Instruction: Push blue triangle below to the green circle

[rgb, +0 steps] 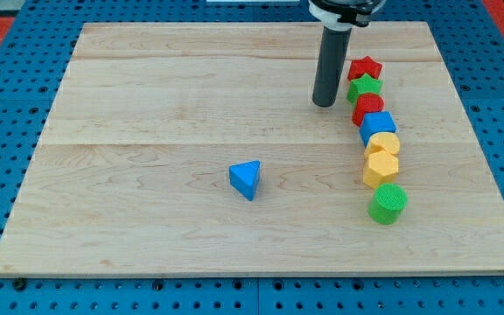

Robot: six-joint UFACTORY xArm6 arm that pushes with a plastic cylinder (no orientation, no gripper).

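The blue triangle (246,179) lies alone near the middle of the wooden board (147,114), a little toward the view's bottom. The green circle (388,203) is a green cylinder at the bottom end of a column of blocks on the view's right. My tip (325,103) stands on the board toward the view's top, just left of the column's upper blocks. It is well above and to the right of the blue triangle and touches no block.
The column on the view's right runs downward: a red star (366,67), a green star (365,87), a red block (367,108), a blue block (378,126), a yellow block (383,144), a yellow hexagon (381,168), then the green circle.
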